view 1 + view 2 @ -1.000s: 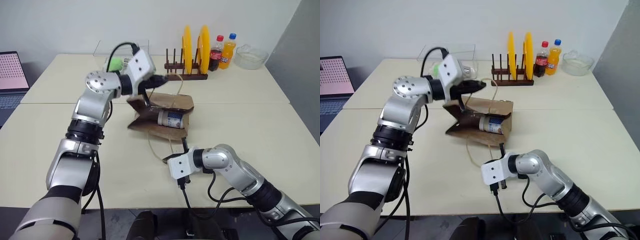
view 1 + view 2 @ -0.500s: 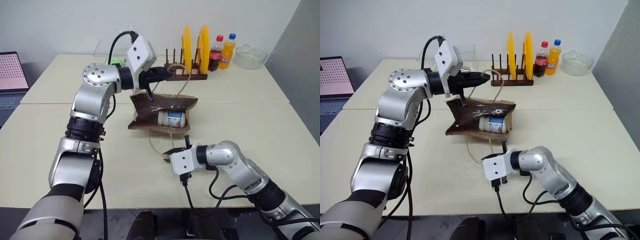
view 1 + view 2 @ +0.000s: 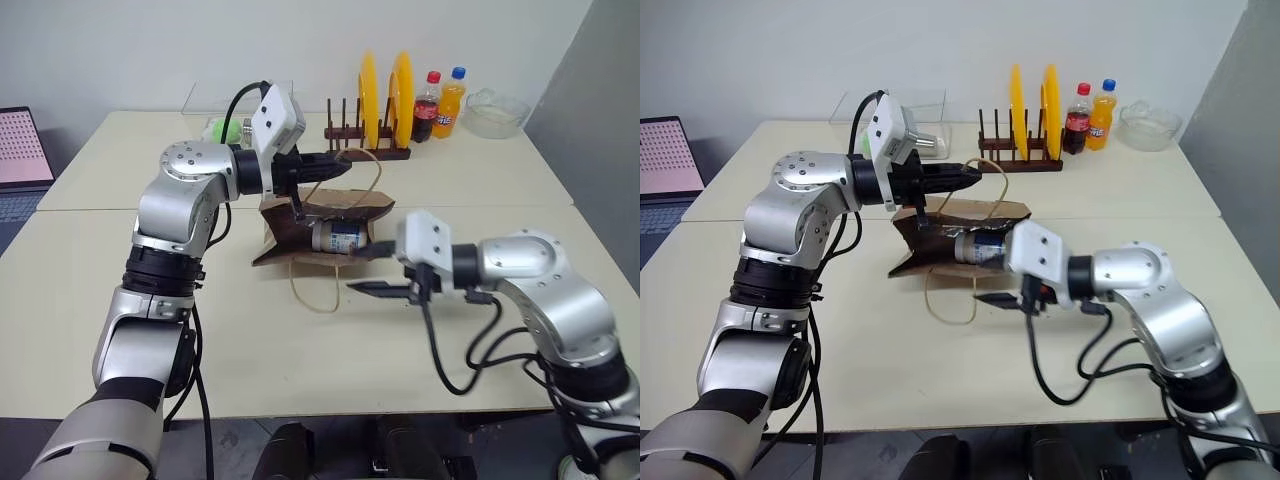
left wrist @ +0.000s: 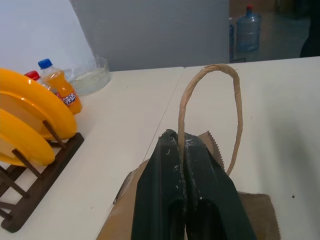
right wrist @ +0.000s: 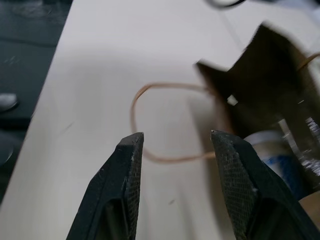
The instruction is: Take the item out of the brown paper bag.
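The brown paper bag [image 3: 300, 222] lies on its side in the middle of the table, its mouth facing my right arm. My left gripper [image 3: 338, 165] points level above the bag, shut on its upper loop handle [image 4: 235, 100]. Just inside the mouth lies the item [image 3: 340, 237], a whitish jar with blue marks. My right gripper [image 3: 372, 268] hangs open just in front of the mouth, its fingers [image 5: 131, 150] apart over the lower handle [image 5: 150, 125], which lies on the table. Nothing is between them.
A wooden rack with two yellow plates [image 3: 385, 85] stands behind the bag. Two drink bottles [image 3: 440, 102] and a glass bowl [image 3: 497, 110] are at the back right. A clear box with a green ball [image 3: 226, 128] is at the back left, a laptop [image 3: 15, 150] far left.
My right gripper rose from beside the lower handle to the bag's mouth and opened. The left gripper kept its hold on the handle and moved a little to the right.
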Robot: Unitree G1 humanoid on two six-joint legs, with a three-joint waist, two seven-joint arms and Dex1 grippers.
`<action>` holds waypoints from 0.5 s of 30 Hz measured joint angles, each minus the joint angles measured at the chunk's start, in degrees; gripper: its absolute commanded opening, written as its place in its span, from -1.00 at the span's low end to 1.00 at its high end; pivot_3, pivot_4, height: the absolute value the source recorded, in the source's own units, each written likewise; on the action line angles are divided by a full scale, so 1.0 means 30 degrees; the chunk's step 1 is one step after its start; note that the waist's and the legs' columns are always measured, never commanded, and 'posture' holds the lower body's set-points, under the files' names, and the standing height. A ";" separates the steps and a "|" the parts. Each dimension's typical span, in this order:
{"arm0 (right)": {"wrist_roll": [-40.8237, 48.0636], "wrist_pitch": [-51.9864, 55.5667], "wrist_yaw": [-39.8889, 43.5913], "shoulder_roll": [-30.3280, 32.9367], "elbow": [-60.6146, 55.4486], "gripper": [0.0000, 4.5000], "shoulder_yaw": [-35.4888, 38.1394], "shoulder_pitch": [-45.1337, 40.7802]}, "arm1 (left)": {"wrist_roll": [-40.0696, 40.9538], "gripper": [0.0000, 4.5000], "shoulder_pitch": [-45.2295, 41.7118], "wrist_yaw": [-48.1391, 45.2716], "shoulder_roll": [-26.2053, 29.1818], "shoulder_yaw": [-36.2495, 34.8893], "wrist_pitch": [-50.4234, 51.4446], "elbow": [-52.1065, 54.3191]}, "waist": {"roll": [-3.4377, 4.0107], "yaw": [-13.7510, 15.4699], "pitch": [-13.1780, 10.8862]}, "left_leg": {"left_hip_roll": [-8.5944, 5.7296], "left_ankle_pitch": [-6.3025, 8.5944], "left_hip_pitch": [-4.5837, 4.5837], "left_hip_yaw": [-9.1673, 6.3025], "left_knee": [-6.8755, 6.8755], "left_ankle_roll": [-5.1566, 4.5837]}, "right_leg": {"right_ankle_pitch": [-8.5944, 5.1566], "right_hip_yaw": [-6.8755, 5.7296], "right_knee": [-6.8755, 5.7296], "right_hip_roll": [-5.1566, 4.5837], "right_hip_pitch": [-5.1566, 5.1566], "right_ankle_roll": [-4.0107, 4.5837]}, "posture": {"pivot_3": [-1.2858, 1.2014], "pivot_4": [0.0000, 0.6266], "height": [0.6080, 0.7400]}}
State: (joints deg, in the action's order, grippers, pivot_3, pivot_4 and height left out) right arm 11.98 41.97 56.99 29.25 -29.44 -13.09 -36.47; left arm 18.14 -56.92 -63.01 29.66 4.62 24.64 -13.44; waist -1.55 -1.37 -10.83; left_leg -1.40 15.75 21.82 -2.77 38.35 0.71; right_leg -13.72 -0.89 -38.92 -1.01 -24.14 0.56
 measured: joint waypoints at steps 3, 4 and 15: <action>-0.1241 0.0665 -0.2078 -0.1376 0.1531 -0.02 -0.1734 -0.1436 | 0.0317 -1.00 -0.0122 0.0003 -0.0068 -0.0142 0.0349 -0.0024 | 0.0000 -0.0047 0.0000 | -0.0009 -0.0003 0.0028 0.0005 0.0005 0.0005 | 0.0009 0.0006 0.0002 -0.0009 -0.0020 0.0015 | 0.03 -0.52 1.00; -0.1531 0.0935 -0.2510 -0.1607 0.1957 -0.02 -0.2151 -0.1784 | 0.0354 -1.00 -0.0178 0.0001 -0.0079 -0.0152 0.0407 -0.0026 | 0.0000 -0.0047 0.0000 | -0.0014 -0.0003 0.0035 0.0006 0.0007 0.0006 | 0.0009 0.0008 0.0003 -0.0013 -0.0027 0.0016 | 0.03 -0.52 1.00; -0.6168 -0.1310 -0.4948 -0.2607 0.8410 0.25 -0.6614 -0.5024 | 0.0701 -1.00 -0.0560 0.0161 -0.0108 -0.0583 0.0532 -0.0141 | 0.0000 -0.0066 0.0000 | -0.0022 -0.0001 0.0042 0.0013 0.0004 0.0002 | 0.0012 0.0009 0.0016 -0.0017 -0.0034 0.0020 | 0.03 -0.52 1.00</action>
State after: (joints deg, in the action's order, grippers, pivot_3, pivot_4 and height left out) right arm -6.52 38.04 42.15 21.43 -4.21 -32.93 -51.54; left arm 20.24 -58.60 -62.52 29.33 2.87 26.23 -13.86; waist -1.55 -1.57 -10.82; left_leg -1.46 15.75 21.95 -2.74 38.36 0.71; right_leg -13.68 -0.86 -38.87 -1.06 -24.25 0.62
